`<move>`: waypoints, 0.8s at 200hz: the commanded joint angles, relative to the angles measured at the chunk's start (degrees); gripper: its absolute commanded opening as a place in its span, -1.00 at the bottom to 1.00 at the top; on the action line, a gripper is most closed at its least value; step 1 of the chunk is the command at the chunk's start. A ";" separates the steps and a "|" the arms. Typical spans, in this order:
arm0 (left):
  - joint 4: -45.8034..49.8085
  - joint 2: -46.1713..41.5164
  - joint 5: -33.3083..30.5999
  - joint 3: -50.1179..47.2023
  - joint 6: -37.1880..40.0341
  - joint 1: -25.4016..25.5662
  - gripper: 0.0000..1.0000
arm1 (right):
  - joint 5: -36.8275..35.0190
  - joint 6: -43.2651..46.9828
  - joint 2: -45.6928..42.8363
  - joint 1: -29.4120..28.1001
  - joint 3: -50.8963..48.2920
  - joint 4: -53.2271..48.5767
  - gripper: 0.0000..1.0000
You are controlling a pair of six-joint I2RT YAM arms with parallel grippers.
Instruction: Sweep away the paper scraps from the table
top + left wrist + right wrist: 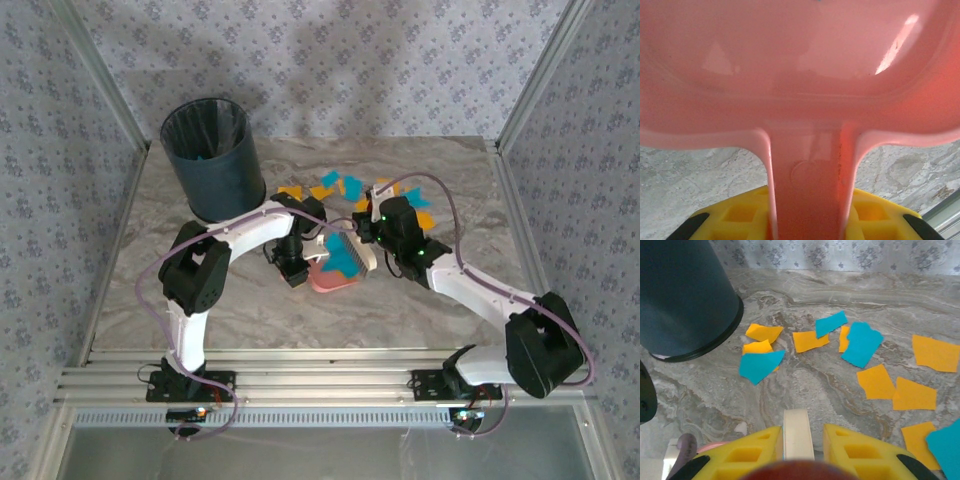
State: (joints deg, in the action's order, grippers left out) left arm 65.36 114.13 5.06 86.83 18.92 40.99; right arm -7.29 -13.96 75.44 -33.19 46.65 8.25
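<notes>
Paper scraps (860,342), orange and teal, lie flat on the table (805,385) in a loose band. Its long axis runs left to right, from near the dark bin (685,295) to ahead of the right gripper (799,455). The left gripper (807,220) is closed on the handle of the pink dustpan (800,75), and the pan points away from it. The right gripper is closed on a cream brush handle (798,432).
</notes>
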 commanded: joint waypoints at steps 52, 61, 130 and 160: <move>1.01 -0.92 -0.75 -1.46 -0.37 -0.01 -1.00 | -9.34 -0.48 1.53 0.39 0.83 2.50 -1.00; 0.99 -0.98 -0.72 -1.55 -0.28 0.02 -1.00 | -8.86 0.12 2.43 0.65 1.23 3.08 -1.00; 0.46 -1.18 -0.26 -1.56 -0.38 0.02 -1.00 | -1.97 1.92 7.80 -0.39 3.83 3.12 -1.00; 0.37 -0.97 -0.40 -1.53 -0.37 -0.04 -1.00 | 1.03 1.39 7.87 -1.41 2.04 5.05 -1.00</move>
State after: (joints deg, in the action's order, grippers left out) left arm 64.47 114.13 5.10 85.91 18.90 40.93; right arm -10.35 -12.84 82.35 -33.56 49.12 11.57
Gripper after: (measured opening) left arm 0.271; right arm 0.262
